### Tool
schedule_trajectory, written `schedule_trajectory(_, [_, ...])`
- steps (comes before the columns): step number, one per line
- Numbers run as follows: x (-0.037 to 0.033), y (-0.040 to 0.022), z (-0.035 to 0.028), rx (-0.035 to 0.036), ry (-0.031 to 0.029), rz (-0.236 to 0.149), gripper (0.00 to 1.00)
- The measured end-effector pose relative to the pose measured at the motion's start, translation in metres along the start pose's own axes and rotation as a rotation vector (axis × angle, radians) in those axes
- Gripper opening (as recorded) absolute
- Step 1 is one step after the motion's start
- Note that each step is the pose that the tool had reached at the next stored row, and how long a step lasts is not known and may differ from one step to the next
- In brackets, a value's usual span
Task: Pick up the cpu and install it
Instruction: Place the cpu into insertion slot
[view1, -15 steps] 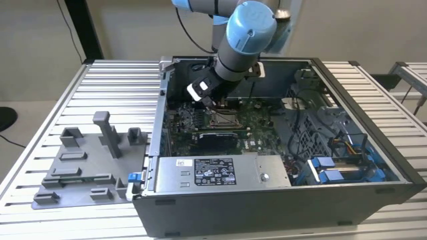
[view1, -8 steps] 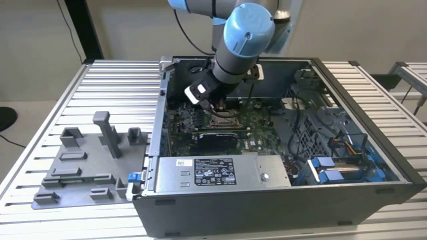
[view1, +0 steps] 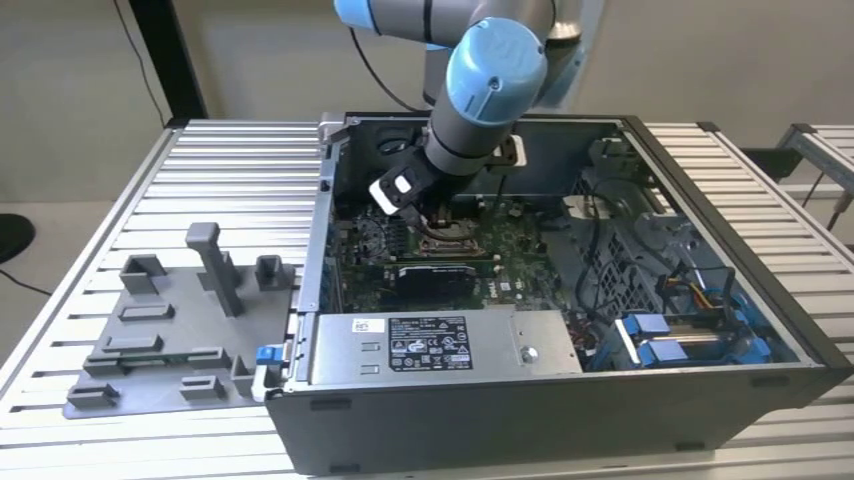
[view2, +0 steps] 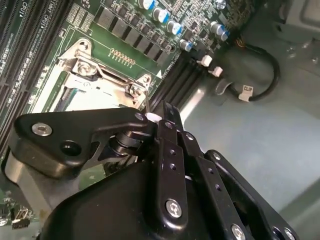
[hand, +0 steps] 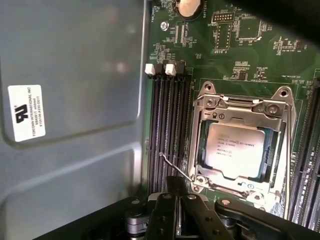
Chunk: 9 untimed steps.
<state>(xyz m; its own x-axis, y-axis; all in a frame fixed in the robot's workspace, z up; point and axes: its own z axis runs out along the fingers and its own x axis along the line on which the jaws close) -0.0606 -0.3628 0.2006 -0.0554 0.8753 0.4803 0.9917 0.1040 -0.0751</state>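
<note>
**Cpu seated in its socket**

We see the cpu (hand: 235, 150) lying flat inside the socket frame (hand: 240, 102) on the motherboard (hand: 240, 45), within the open computer case (view1: 561, 400). The gripper (hand: 175, 182) hangs just beside the frame. Its fingers (hand: 165, 212) are clenched together, grasping nothing we can see, close to the thin wire lever (hand: 172, 167).

Bright even light, soft shadows, pale sheen on cpu (hand: 235, 150)
</note>
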Motion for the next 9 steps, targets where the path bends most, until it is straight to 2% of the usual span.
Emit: schedule_trajectory(9, [-0.0039, 0.0053, 0.0106, 0.0001, 0.0005, 0.0, 0.0])
